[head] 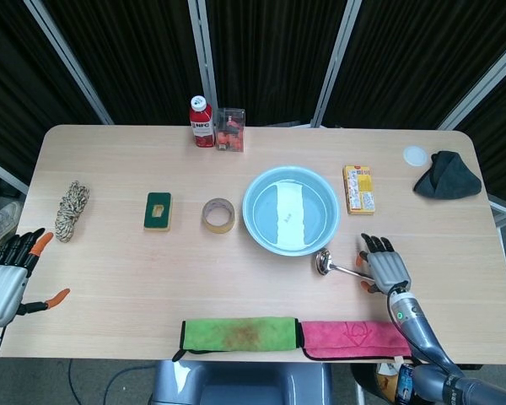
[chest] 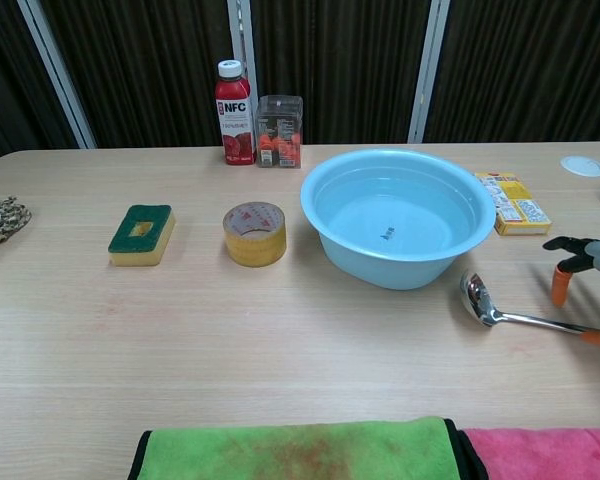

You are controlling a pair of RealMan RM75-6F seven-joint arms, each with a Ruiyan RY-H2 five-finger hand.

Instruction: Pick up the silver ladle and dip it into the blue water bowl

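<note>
Right fingers: the orange-tipped fingers (chest: 560, 287) are spreading apart over the ladle's handle, gripping nothing; in the chest view one orange tip is sitting right at the handle, though contact cannot be told.
Right hand: the grey right hand (head: 384, 268) is hovering palm-down above the handle end, near the table's front right edge.
Left fingers: spread wide, holding nothing.
Left hand: the grey left hand (head: 7, 283) is hanging off the table's front left corner, with one orange fingertip near the rope coil.
Ladle: the silver metal ladle (head: 336, 267) is lying flat on the table, its round cup just beside the bowl's front right rim, its thin handle running right under the right hand.
Bowl: the round light blue plastic bowl of water (head: 290, 210) is sitting at mid-table, between the tape roll and the yellow box.
Table: the pale wooden table (head: 152, 270) is carrying everything.
Nearby items: a tan tape roll (head: 218, 215), a green and yellow sponge (head: 158, 211), and a coil of beige rope (head: 71, 209) are lying in a row left of the bowl.
Back edge: a red juice bottle (head: 201, 122) is standing beside a clear plastic box (head: 229, 129).
Right side: a yellow printed box (head: 358, 188), a white round lid (head: 416, 155) and a dark crumpled cloth (head: 447, 176).
Front edge: a green towel (head: 239, 332) is touching a pink towel (head: 354, 338).
</note>
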